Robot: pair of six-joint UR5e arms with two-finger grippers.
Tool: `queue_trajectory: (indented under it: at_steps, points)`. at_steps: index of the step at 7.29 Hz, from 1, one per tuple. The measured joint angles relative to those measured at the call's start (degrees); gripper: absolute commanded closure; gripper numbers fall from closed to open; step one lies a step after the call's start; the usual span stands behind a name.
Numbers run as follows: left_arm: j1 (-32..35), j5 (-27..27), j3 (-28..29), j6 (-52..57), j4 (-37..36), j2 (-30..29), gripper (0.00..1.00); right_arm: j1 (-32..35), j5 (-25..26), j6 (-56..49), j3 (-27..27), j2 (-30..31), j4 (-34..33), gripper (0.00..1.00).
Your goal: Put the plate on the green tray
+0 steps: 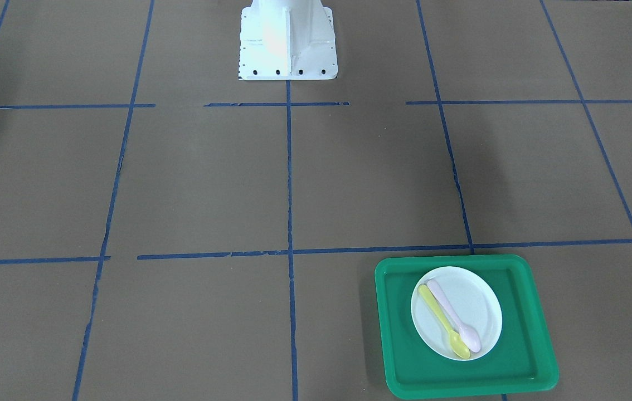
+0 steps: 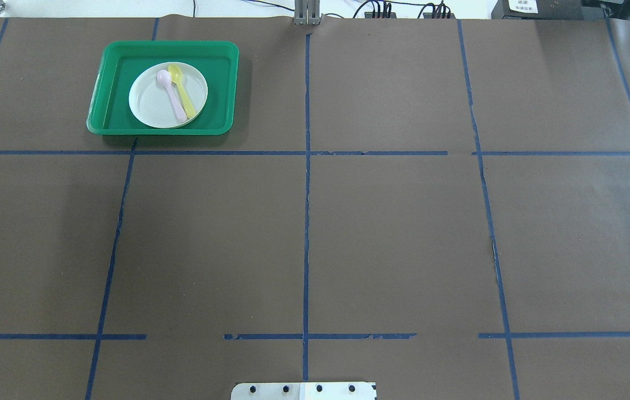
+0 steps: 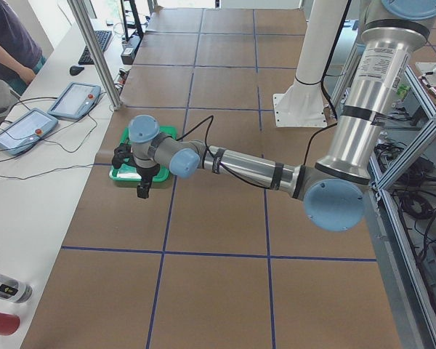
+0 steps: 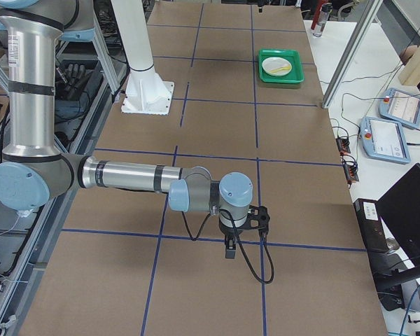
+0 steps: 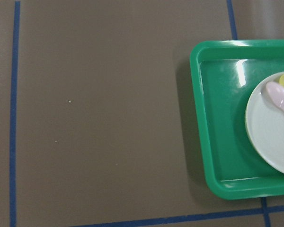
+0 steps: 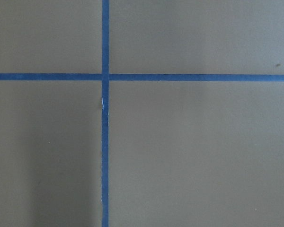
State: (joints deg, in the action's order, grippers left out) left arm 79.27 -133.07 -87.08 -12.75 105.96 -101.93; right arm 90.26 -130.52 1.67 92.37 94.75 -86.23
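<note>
The green tray [image 1: 522, 345] lies on the brown table at the far left from the robot; it also shows in the overhead view [image 2: 109, 94] and the left wrist view [image 5: 217, 118]. A white plate [image 1: 477, 301] lies flat inside the tray, also seen from overhead [image 2: 151, 103]. A yellow spoon [image 1: 444, 323] and a pink spoon [image 1: 452, 309] lie on the plate. My left gripper [image 3: 142, 190] hangs beside the tray, toward the table's left end, holding nothing I can see. My right gripper [image 4: 229, 250] hangs over bare table far from the tray. Both are open.
The white robot base [image 1: 288, 39] stands at mid-table on the robot's side. Blue tape lines [image 2: 306, 166] divide the brown table cover. A side table with tablets [image 3: 73, 98] and an operator [image 3: 7, 36] lies beyond the tray.
</note>
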Motion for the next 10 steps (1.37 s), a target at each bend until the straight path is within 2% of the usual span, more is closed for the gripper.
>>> queue_trajectory:
  at_steps: [3,5,8,10]
  points:
    - [5.1,0.0,-0.5,10.9,-8.3,3.6,0.00,0.0,0.0,0.0,0.0,0.0,0.0,0.00]
    - [8.8,0.0,-0.9,18.4,-11.1,6.4,0.00,0.0,0.0,0.0,0.0,0.0,0.0,0.00]
    - [13.0,-0.8,-1.5,20.5,-11.6,13.4,0.00,0.0,0.0,0.0,0.0,0.0,-0.1,0.00]
    - [13.3,-1.0,-4.3,17.5,-12.1,15.4,0.00,0.0,0.0,0.0,0.0,0.0,-0.1,0.00]
